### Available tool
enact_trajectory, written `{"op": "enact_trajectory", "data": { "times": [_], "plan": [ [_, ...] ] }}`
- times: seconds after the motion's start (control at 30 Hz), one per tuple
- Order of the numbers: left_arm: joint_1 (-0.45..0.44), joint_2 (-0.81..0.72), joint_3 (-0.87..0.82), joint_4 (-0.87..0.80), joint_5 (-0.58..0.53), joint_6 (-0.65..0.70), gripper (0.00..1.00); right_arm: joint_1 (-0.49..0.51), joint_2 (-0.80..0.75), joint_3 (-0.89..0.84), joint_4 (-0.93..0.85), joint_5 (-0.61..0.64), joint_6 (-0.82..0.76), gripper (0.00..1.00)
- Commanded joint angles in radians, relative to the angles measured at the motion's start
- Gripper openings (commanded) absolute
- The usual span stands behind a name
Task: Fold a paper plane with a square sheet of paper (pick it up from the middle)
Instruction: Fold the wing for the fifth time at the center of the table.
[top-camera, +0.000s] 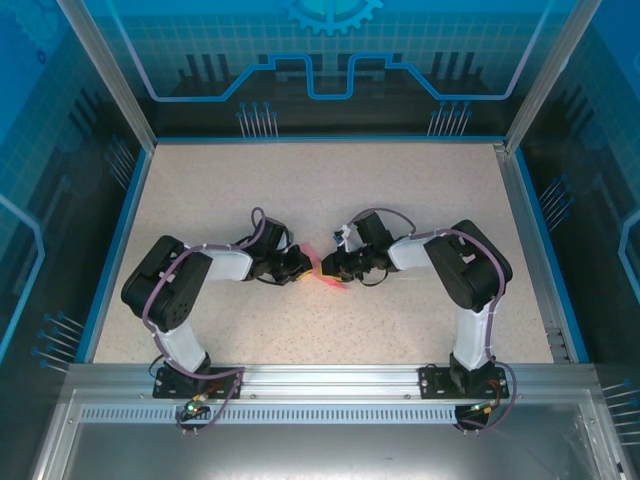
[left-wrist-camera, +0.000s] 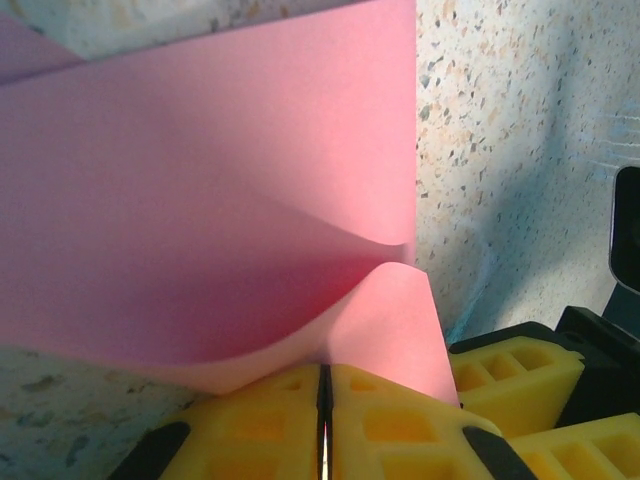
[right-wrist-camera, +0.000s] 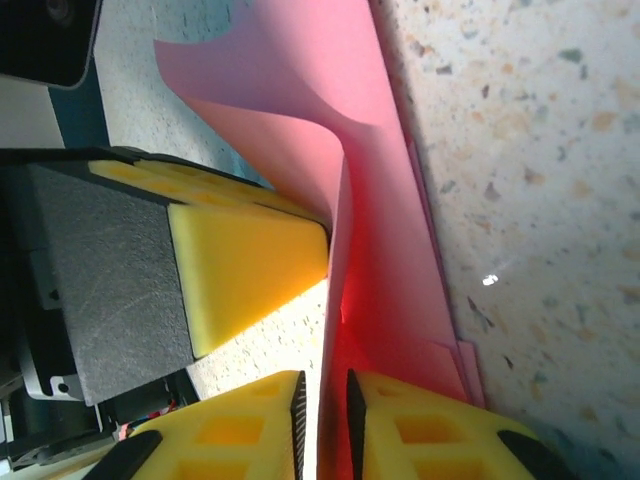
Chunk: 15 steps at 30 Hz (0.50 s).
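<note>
The pink sheet of paper (top-camera: 327, 273) is folded into several layers and rests on the table between the two arms at mid-table. My left gripper (left-wrist-camera: 323, 385) is shut on its curled lower edge, the yellow pads pressed together on the paper (left-wrist-camera: 200, 200). My right gripper (right-wrist-camera: 325, 400) faces it from the other side. Its jaws stand a little apart, and a thin upright edge of the paper (right-wrist-camera: 400, 290) runs through the gap. In the top view the left gripper (top-camera: 300, 265) and the right gripper (top-camera: 333, 268) almost touch.
The speckled table (top-camera: 330, 180) lies inside a blue-rimmed enclosure with posts at the far corners. One yellow finger of the left gripper (right-wrist-camera: 245, 265) sits close beside the right gripper's jaws. The right gripper's yellow fingers (left-wrist-camera: 520, 370) crowd the left gripper's right side.
</note>
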Motion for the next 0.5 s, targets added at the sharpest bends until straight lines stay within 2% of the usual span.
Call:
{"op": "enact_trajectory", "data": {
  "times": [0.0,0.23,0.47],
  "plan": [
    [-0.006,0.024,0.023,-0.037,-0.025,0.018,0.11,-0.016,-0.043,0.025,-0.112,0.012,-0.054,0.22],
    [-0.006,0.026,0.028,-0.039,-0.02,0.018,0.11,-0.016,-0.072,0.018,-0.208,0.06,-0.117,0.21],
    [-0.006,0.026,0.037,-0.047,-0.015,0.023,0.1,-0.017,-0.072,-0.015,-0.204,0.081,-0.121,0.14]
  ]
}}
